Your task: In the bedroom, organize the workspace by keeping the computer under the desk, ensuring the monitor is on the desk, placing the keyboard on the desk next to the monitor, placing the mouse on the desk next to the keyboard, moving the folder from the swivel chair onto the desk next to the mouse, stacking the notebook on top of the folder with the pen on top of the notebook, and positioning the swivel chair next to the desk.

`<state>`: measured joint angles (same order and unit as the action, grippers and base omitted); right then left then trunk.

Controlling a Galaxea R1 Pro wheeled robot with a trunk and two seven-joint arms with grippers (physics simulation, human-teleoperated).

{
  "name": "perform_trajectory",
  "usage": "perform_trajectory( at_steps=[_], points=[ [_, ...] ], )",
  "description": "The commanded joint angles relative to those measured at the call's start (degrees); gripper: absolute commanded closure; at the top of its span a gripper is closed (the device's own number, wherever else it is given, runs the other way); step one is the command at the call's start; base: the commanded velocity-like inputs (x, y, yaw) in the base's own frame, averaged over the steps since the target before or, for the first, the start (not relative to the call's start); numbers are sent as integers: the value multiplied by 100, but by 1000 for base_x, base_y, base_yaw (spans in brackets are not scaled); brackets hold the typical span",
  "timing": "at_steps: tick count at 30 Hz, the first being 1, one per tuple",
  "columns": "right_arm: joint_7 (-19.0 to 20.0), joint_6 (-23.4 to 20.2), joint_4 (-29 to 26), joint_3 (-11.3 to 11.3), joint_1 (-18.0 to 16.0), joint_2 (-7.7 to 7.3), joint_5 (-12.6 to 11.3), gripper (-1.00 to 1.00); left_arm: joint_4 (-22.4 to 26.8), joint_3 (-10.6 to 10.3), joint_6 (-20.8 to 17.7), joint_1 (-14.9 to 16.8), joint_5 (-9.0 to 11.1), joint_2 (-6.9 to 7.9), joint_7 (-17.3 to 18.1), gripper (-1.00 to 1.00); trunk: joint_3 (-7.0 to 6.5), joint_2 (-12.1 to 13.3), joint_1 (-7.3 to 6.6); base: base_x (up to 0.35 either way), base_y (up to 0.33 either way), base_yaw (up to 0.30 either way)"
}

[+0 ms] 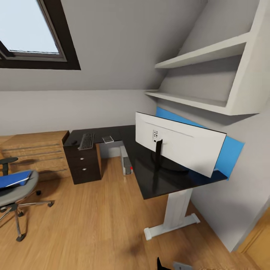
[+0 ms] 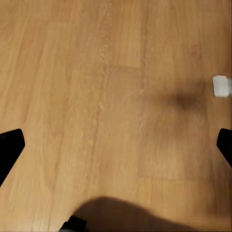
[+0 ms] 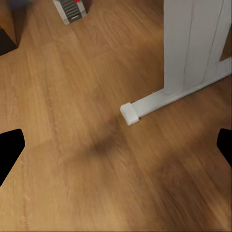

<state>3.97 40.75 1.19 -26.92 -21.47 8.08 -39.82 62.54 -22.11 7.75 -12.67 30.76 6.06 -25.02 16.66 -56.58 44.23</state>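
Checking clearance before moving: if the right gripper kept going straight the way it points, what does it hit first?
Probably bare wood floor: the open right gripper points down at it, just short of the desk's white foot. Depth unclear.

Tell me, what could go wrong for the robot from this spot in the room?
1. The desk's white leg and foot stand on the floor close ahead; the base might clip them when rolling in.
2. The folder lies on the swivel chair, which has wheels; pressing down on it could make the chair roll away.
3. The monitor stands near the desk edge with its back to the robot; an arm reaching past might knock it.
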Motion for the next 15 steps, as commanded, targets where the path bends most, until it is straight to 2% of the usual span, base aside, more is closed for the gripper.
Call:
perform_trajectory(
  at_steps=[1,2,4,5,7,8,9,11,12,14,15],
  points=[
    [42,20,13,-20,-6,3,-61,-100,3,-23,36,2,62,6,-28,-100,-13,37,-22,0,0,-243],
    [42,20,13,-21,-6,4,-61,-100,-10,-22,32,2,67,7,-27,-100,-31,77,-44,0,0,-227],
    [42,19,13,-17,-6,2,-61,-100,-475,-22,21,173,98,7,-11,-100,-66,157,-88,0,0,-177],
    [42,19,13,-16,-6,4,-61,-100,-738,-22,19,333,106,5,-5,-100,-84,197,-110,0,0,-164],
    [42,20,13,-16,-6,2,-61,-100,-1730,-15,12,904,159,-22,14,-100,-120,277,-154,0,0,-148],
    [42,20,13,-16,-6,2,-61,-100,-1952,-13,6,1033,185,-33,24,-100,-138,318,-176,0,0,-136],
    [42,20,13,-15,-6,1,-61,-100,-2611,-9,-30,1417,318,-93,104,-100,-156,358,-197,0,0,-129],
    [42,20,13,-18,-6,1,-61,-100,-3435,-6,-105,1910,595,-157,381,-100,-192,438,-241,0,0,-120],
    [42,20,13,-18,-6,1,-61,-100,-3614,-6,-120,2019,670,-164,481,-100,-210,478,-263,0,0,-114],
    [42,20,13,-16,-6,1,-60,-100,-4121,-5,-157,2338,927,-178,915,-100,-246,558,-307,0,0,-103],
    [42,20,13,-16,-6,1,-61,-100,-4196,-5,-163,2386,972,-179,1004,-100,-264,598,-329,0,0,-95]
  ],
)
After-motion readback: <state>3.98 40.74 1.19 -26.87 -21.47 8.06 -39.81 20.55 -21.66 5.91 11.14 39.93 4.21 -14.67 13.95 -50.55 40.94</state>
